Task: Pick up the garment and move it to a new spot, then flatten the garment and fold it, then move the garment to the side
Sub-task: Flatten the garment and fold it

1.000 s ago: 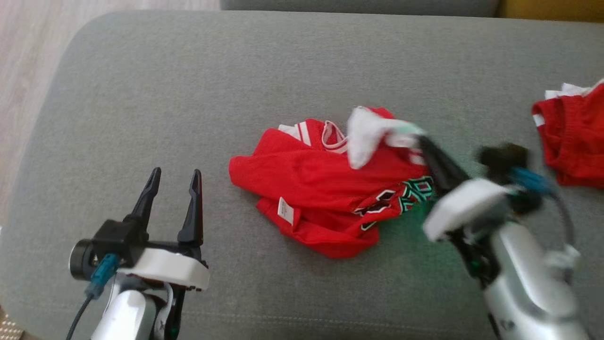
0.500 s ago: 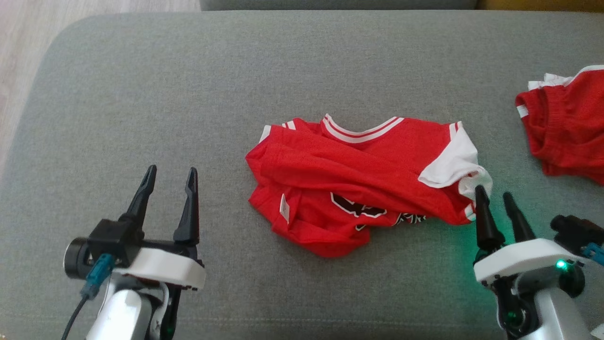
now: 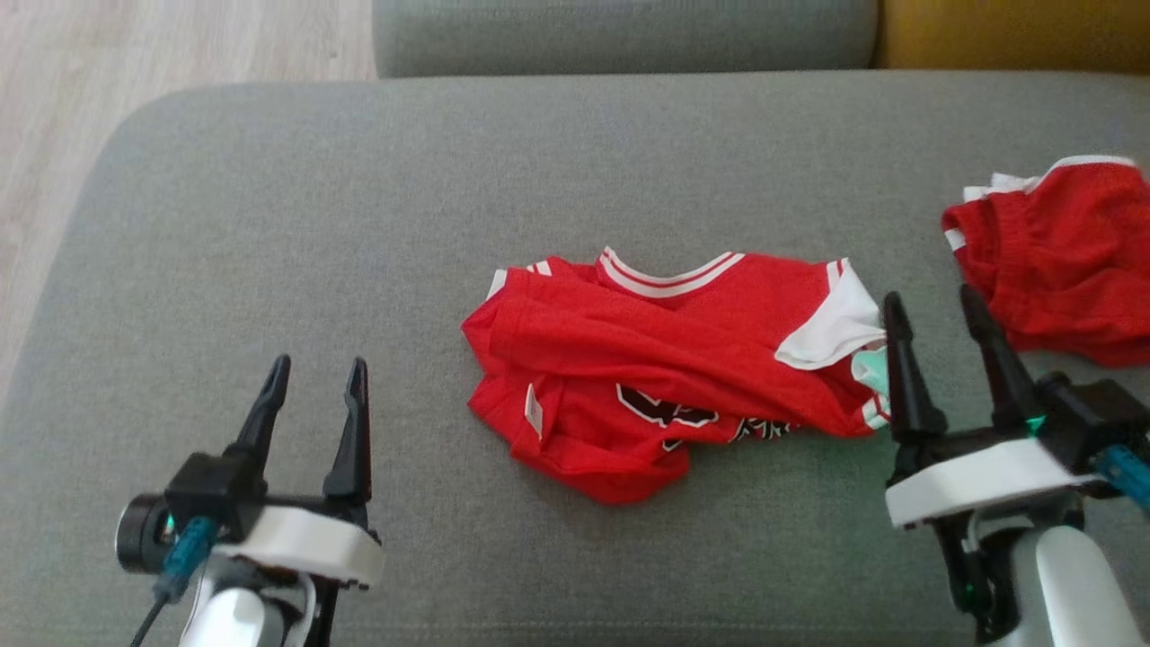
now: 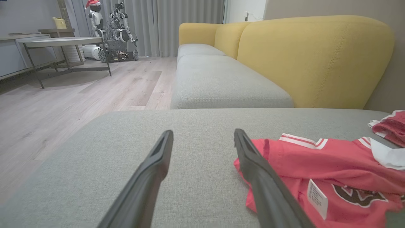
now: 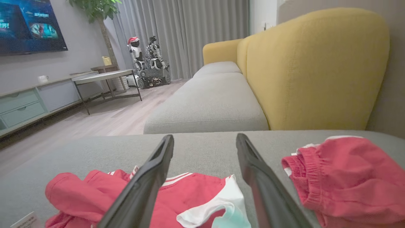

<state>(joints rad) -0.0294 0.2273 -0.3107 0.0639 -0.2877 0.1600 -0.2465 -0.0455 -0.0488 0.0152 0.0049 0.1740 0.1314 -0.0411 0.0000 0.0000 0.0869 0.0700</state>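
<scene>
The right gripper point(image 3: 932, 301), clenched on the white sleeve point(image 3: 831, 323) a second ago, is now standing released and empty just beside the red jersey point(image 3: 656, 350); the left gripper point(image 3: 319, 362) is waiting open, well apart. The red jersey is lying rumpled at the middle of the grey cushion point(image 3: 359, 225), apart from the red shorts point(image 3: 1051, 270), so relocation is looking complete and flattening is falling due.

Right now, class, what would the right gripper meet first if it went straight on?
Likely nothing: the right gripper points over bare cushion between jersey and shorts; depth is unclear.
</scene>
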